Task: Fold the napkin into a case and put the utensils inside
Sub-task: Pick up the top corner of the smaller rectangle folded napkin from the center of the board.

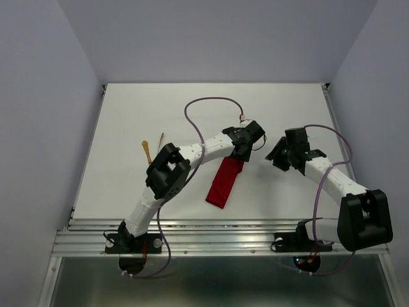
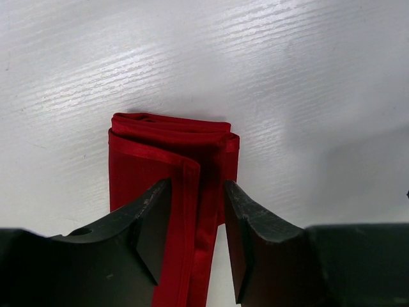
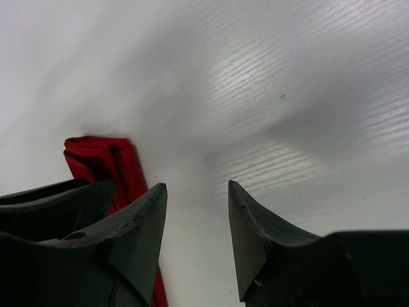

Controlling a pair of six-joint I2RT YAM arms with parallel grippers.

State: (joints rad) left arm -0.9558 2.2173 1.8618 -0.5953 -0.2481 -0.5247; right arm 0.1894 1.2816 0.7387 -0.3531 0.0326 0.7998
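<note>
A white counter (image 1: 128, 115) fills most of the overhead view, shut in by a pale grey-lilac back wall (image 1: 217, 38) and matching side walls (image 1: 38, 128). Ribbed aluminium rails (image 1: 217, 231) run along its near edge, with a dull grey metal sheet (image 1: 217, 284) below them. Seen close from the wrists, the counter shows fine parallel ridges and soft glare, and one small dark speck (image 3: 282, 98).
</note>
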